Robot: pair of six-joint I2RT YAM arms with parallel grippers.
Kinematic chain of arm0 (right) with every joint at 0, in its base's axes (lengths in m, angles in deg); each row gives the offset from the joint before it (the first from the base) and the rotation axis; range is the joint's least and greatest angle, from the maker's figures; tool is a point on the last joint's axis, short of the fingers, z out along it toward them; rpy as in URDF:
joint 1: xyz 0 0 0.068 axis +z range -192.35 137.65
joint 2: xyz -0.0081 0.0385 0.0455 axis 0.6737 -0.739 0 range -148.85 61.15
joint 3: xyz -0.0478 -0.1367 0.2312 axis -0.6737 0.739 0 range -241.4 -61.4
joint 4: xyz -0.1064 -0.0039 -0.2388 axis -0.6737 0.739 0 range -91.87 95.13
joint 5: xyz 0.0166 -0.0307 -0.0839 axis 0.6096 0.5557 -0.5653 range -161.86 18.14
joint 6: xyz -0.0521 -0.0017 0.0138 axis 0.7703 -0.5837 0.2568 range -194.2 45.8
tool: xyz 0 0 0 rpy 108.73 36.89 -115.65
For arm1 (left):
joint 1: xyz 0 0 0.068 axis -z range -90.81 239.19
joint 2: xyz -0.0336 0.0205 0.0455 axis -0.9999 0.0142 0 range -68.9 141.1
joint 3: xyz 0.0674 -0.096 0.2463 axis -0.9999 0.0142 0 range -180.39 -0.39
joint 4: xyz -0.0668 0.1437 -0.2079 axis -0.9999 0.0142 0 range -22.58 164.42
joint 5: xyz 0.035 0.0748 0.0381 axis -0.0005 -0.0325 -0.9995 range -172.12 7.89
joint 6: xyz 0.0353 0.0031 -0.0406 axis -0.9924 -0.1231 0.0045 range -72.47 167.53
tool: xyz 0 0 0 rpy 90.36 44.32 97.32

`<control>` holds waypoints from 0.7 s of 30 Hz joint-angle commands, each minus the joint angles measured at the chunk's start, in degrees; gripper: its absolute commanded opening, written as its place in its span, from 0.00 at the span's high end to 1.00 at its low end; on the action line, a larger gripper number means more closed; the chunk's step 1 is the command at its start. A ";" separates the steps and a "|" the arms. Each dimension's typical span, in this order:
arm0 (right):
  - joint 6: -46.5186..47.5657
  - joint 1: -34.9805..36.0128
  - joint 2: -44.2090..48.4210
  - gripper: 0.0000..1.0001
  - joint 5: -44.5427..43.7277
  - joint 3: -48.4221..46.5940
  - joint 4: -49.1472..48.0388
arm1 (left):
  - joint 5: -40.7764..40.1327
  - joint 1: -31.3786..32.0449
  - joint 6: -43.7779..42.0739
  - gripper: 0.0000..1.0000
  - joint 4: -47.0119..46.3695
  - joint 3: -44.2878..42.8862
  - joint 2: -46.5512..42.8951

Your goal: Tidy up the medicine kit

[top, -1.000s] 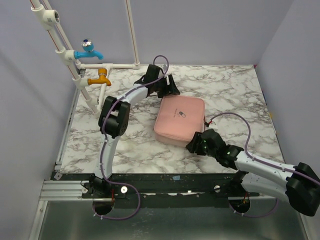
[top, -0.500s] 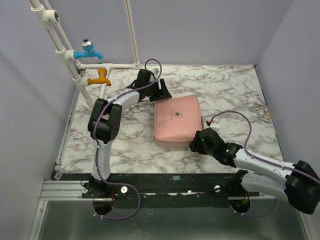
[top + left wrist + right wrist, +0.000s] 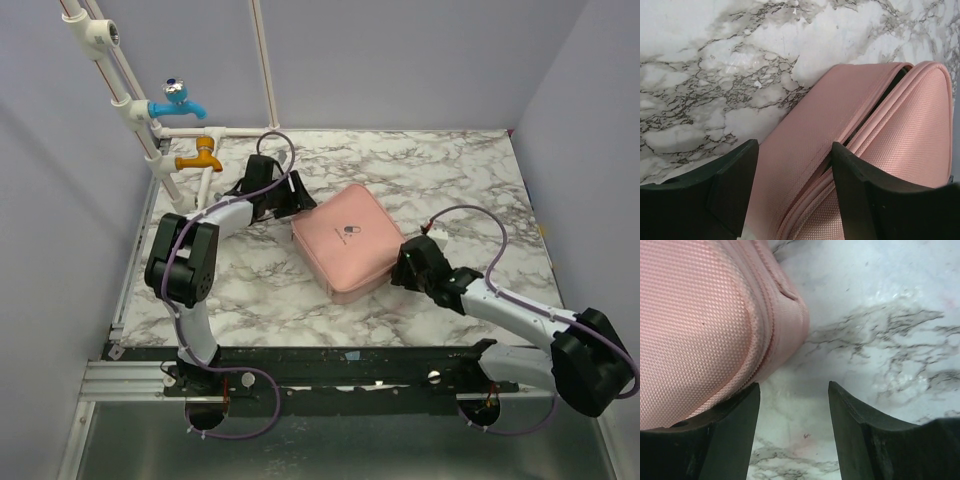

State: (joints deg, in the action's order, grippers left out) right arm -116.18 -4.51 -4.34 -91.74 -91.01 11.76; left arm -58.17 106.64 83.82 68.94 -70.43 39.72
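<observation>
The medicine kit, a pale pink zip case with a small pill logo on its lid, lies shut on the marble table, turned cornerwise like a diamond. My left gripper is at its far-left edge. In the left wrist view the left gripper is open, and the kit's side wall lies between the fingers, the right finger over the zip seam. My right gripper is at the kit's near-right corner. It is open over bare marble, with the kit just above its left finger.
White pipes carrying a blue tap and an orange tap stand at the back left. Lilac walls close in the table on three sides. A metal rail runs along the near edge by the arm bases.
The kit has turned anticlockwise into a diamond. My left gripper swung left and nearer along its edge. My right gripper moved up and right to the kit's near-right corner.
</observation>
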 commanded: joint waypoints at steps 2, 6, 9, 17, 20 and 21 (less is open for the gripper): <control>3.48 -4.50 -3.05 0.39 2.33 -5.36 -8.76 | 3.21 2.06 0.22 0.41 4.72 7.55 -2.34; 4.00 -5.50 -5.22 0.39 2.75 -7.81 -8.86 | 1.93 2.06 1.96 0.44 3.49 12.71 -5.01; 3.56 -5.61 -6.80 0.39 2.12 -8.85 -9.46 | 2.14 2.06 4.56 0.44 0.15 17.65 -7.86; 3.59 -5.66 -10.76 0.39 0.09 -12.20 -9.75 | -3.20 1.72 9.03 0.45 -2.10 26.98 -15.60; 4.20 -5.71 -10.88 0.39 -0.54 -12.57 -9.42 | -6.72 1.04 10.14 0.45 -1.92 29.81 -19.08; 4.40 -5.58 -10.81 0.39 -1.16 -12.58 -9.33 | -8.03 0.78 10.57 0.45 -1.73 30.72 -20.40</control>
State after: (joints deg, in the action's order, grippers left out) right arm -112.00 -11.30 -14.98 -94.32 -100.27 10.51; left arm -64.42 106.14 93.39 58.34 -45.36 21.86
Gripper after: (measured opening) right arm 0.607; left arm 0.554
